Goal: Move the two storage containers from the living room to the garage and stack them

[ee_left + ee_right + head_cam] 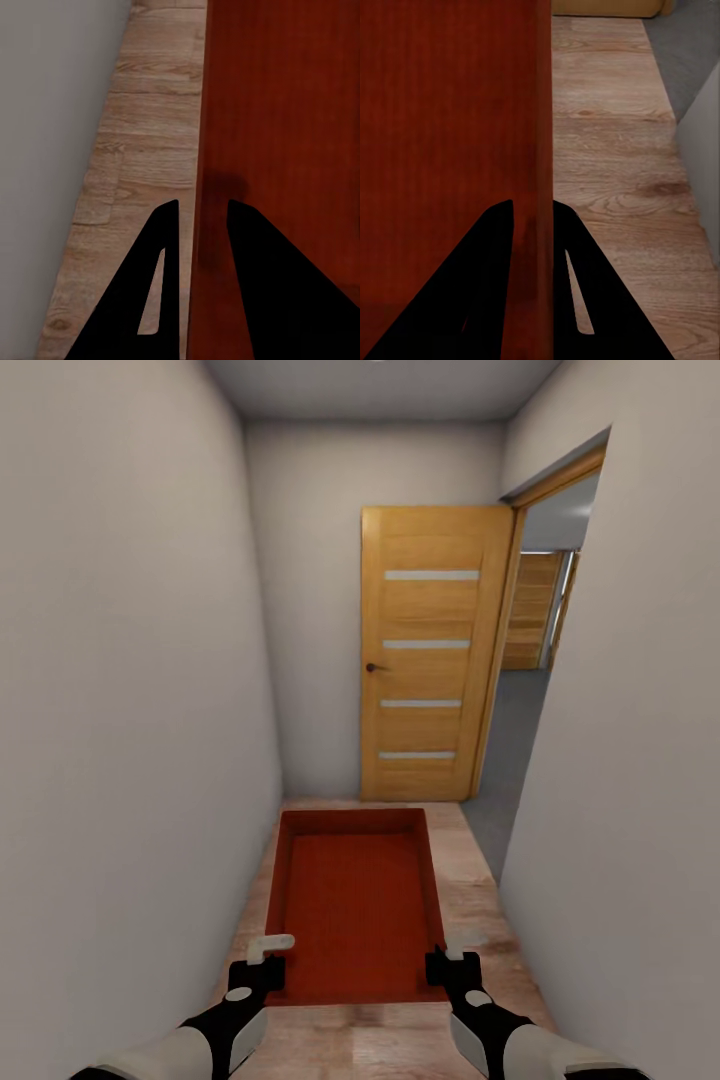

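I carry one storage container (pixel 355 905) dead ahead, long axis down the hallway, left tool (pixel 268 958) and right tool (pixel 447 965) each pinching a near-corner wall, the open doorway (pixel 520 740) to grey floor lying ahead-right.

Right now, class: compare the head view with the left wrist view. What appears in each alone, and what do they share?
Head view alone: the open wooden door, the doorway beside it onto a grey floor, and the right gripper on the container's right wall. Left wrist view alone: a close look at the left gripper, one finger either side of the left wall. Shared: the orange-red container, wood-plank floor and grey wall.
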Controlling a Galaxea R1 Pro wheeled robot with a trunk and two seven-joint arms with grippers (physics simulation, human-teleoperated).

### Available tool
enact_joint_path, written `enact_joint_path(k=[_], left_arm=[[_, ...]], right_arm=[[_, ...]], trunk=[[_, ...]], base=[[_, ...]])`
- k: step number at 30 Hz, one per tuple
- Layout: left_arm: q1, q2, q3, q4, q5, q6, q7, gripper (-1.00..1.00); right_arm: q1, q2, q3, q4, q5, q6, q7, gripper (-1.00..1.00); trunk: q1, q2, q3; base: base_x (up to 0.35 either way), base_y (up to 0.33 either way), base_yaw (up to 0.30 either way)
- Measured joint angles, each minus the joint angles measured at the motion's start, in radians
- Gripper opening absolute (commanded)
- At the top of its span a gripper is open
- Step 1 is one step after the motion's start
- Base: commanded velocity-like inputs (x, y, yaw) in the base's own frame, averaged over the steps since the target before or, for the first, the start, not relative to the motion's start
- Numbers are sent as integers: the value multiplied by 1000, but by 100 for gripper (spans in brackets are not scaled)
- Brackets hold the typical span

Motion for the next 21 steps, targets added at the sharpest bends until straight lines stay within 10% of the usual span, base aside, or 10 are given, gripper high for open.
enact_joint_path(k=[21], left_arm=[[0, 0, 1, 0, 0, -1, -1, -100]], right_arm=[[0, 0, 3, 0, -3, 0, 0, -100]], trunk=[[0, 0, 0]], base=[[326, 0, 1]])
